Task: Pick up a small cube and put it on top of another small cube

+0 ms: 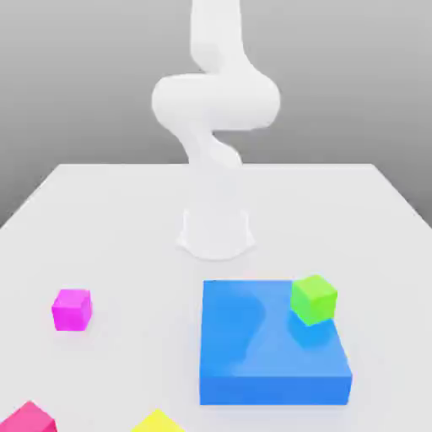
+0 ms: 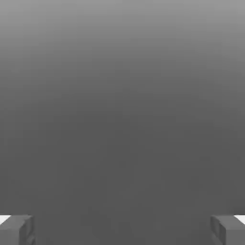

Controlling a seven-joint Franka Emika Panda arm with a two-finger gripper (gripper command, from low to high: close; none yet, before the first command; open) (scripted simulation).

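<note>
Right now your gripper (image 2: pixel 122 229) has its jaws spread wide, holding nothing. The small cube (image 1: pixel 29 419) sits at the table's near edge toward the exterior view's left, well apart from the arm (image 1: pixel 215 110).

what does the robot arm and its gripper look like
The arm is plain glossy white, built of thick rounded tube-like segments rising from a round white base on the white table; no cables or markings show. In the hand view the gripper has two blocky grey fingers with flat faces and lighter whitish outer edges.
</note>
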